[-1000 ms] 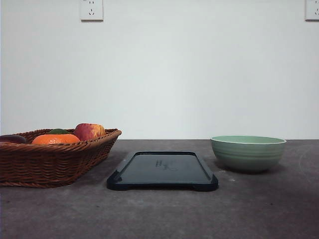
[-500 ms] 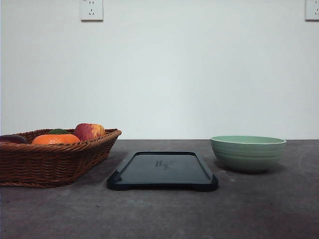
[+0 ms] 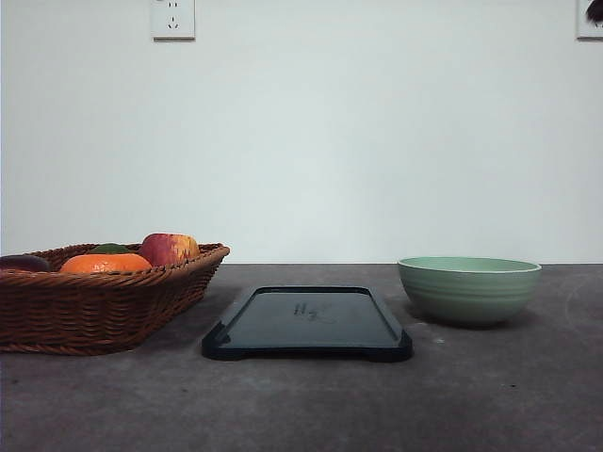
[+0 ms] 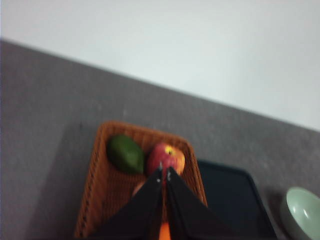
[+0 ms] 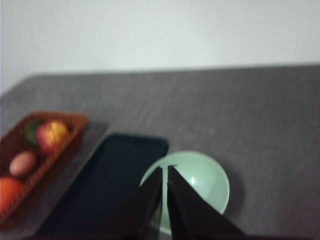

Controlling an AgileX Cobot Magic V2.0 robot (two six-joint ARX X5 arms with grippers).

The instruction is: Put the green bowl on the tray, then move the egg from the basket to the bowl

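Observation:
The green bowl stands on the dark table to the right of the tray, a small gap between them. The wicker basket sits at the left; in the front view its wall hides the egg. In the right wrist view the egg lies in the basket between an apple and an orange. High up and short of the bowl, my right gripper is shut and holds nothing. My left gripper is shut and empty, high up and short of the basket.
The basket also holds a red-yellow apple, an orange and a dark green fruit. A white wall rises behind the table. A dark shape shows at the top right corner of the front view.
A dark shape has come into the top right corner of the front view. The bowl, tray and basket have not moved.

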